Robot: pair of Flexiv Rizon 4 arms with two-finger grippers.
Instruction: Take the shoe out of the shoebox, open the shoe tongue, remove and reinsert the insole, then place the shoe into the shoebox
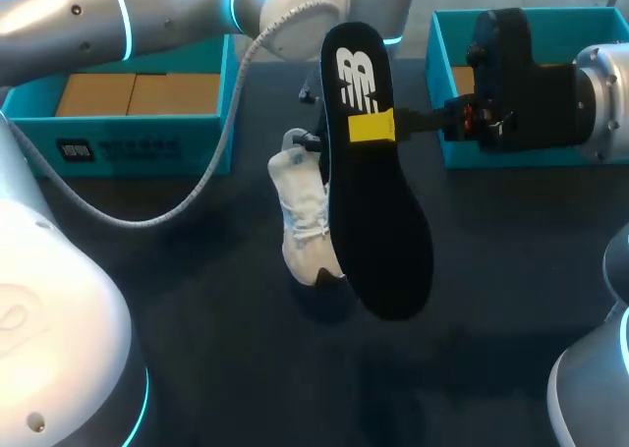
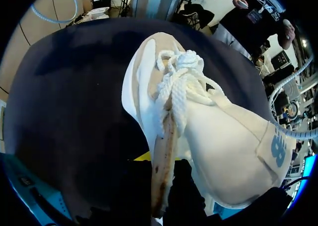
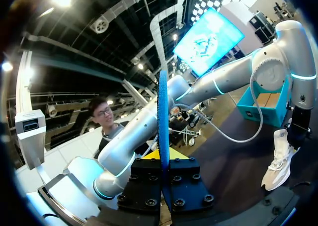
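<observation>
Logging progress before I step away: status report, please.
Left gripper shut on shoe, toe pointing down. Right gripper shut on insole, out of the shoe, beside it. No obstruction seen between them.

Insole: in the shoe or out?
Out. The right gripper holds the black insole aloft, apart from the white shoe gripped by the left gripper.
</observation>
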